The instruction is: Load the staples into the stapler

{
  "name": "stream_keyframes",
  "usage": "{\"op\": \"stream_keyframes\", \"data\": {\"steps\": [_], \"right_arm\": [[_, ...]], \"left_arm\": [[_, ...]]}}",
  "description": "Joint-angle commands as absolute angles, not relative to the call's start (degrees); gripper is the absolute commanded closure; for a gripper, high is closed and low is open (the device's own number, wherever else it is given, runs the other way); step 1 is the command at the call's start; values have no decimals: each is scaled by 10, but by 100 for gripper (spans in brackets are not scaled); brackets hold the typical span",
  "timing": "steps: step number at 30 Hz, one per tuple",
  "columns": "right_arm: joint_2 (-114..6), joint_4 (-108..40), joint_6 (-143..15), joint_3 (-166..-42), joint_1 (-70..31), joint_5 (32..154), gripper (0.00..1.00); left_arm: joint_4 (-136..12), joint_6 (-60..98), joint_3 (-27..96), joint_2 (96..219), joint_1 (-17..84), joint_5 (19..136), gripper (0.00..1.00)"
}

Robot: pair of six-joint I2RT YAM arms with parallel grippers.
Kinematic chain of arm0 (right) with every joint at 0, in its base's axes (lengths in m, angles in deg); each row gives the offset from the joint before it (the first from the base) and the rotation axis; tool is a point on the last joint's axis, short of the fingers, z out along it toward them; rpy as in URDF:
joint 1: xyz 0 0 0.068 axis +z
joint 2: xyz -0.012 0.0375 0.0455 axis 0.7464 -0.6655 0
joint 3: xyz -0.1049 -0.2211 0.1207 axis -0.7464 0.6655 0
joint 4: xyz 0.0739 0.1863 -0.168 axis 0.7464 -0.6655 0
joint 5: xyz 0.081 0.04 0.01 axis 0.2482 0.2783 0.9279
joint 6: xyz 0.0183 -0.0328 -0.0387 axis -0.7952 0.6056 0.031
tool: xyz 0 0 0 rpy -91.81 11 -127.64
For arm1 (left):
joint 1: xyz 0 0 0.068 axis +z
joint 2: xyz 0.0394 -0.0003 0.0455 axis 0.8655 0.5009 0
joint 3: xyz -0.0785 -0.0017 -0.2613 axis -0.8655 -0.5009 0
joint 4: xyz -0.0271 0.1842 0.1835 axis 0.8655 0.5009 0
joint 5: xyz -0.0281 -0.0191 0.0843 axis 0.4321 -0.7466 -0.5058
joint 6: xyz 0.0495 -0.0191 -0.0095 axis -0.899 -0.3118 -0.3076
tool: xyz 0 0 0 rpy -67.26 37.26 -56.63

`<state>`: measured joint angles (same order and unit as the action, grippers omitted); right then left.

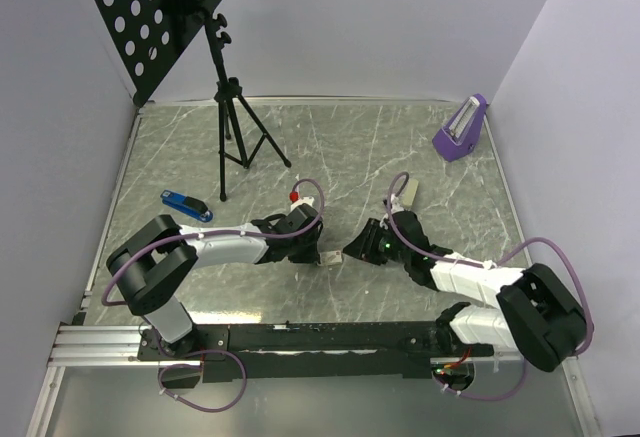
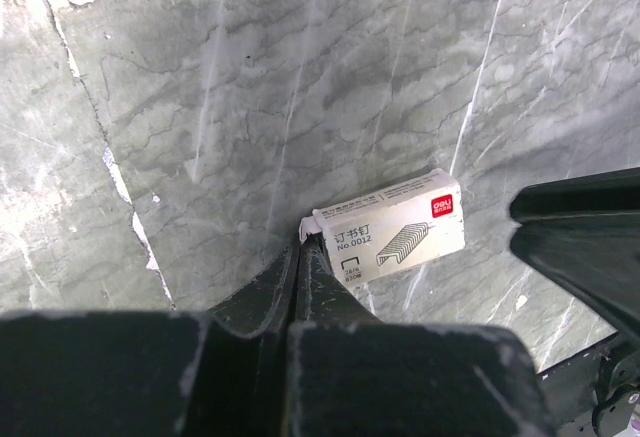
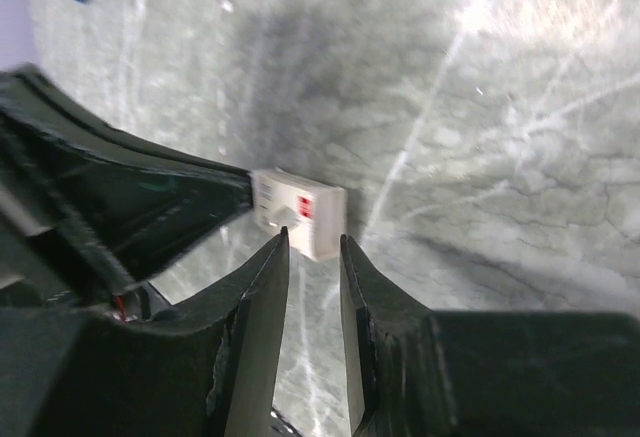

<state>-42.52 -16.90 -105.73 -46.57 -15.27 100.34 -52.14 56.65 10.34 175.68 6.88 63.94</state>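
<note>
1. Found staple box (image 2: 390, 239) flat on tabletop (image 1: 400, 147), mid-width toward the near edge, between both claws.
2. Saw left claw (image 2: 300, 249) closed, tips at the box's end; right claw (image 3: 313, 247) part open and empty, box just past its tips.
3. Risked shoving or spinning the box by closing short.
4. Couldn't tell whether left claw pinched a flap or merely touched. Couldn't see inside the box. Got mostly blur from right wrist view. Spotted stapler (image 1: 186, 204) well apart, toward left edge.

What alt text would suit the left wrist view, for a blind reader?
A small white staple box with red print lies on a grey marbled table, with the tip of the shut left hand touching its left end. The right hand shows dark at the right edge.
</note>
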Motion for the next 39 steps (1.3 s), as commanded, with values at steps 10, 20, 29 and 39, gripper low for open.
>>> {"op": "stream_keyframes", "data": {"steps": [10,20,29,39], "right_arm": [[-474,-77,-1077,-454,-156,1035,61],[-530,-23,-1078,-460,-156,1078,67],[-545,-10,-1083,-462,-155,1090,72],[-545,-21,-1085,-462,-158,1090,100]], "left_arm": [[-532,574,100,1733,69,648,99],[-534,576,101,1736,69,650,99],[-538,578,101,1736,69,652,99],[-533,576,99,1732,69,648,99]]}}
